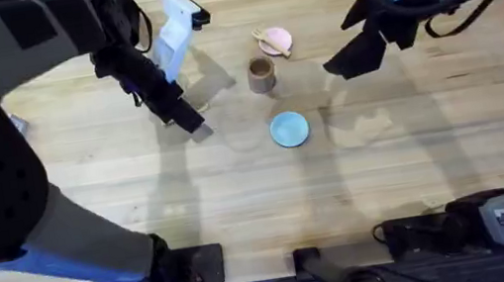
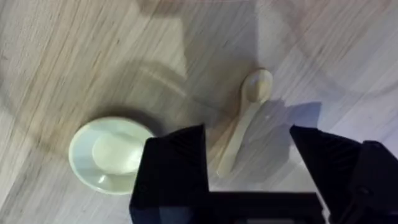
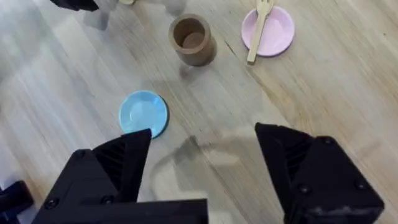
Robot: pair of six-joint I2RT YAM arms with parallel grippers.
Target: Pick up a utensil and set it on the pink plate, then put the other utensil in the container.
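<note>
Wooden table point(image 1: 240, 193) under everything. Left gripper point(image 2: 249, 180) hanging above bare wood with fingers point(image 2: 171, 165) spread wide, clamped on nothing; spoon point(image 2: 244, 118) flat on the table in the gap between them, untouched. Right gripper point(image 3: 202, 180) likewise spread apart and empty, high over the table, well apart from the light blue plate point(image 3: 143, 112). Yellow-green plate point(image 2: 109, 154) just beside the left fingers. Pink plate point(image 3: 270, 30) beyond the container point(image 3: 191, 38), fork point(image 3: 259, 25) lying across it, handle poking over the rim. Container upright, near the pink plate.
</note>
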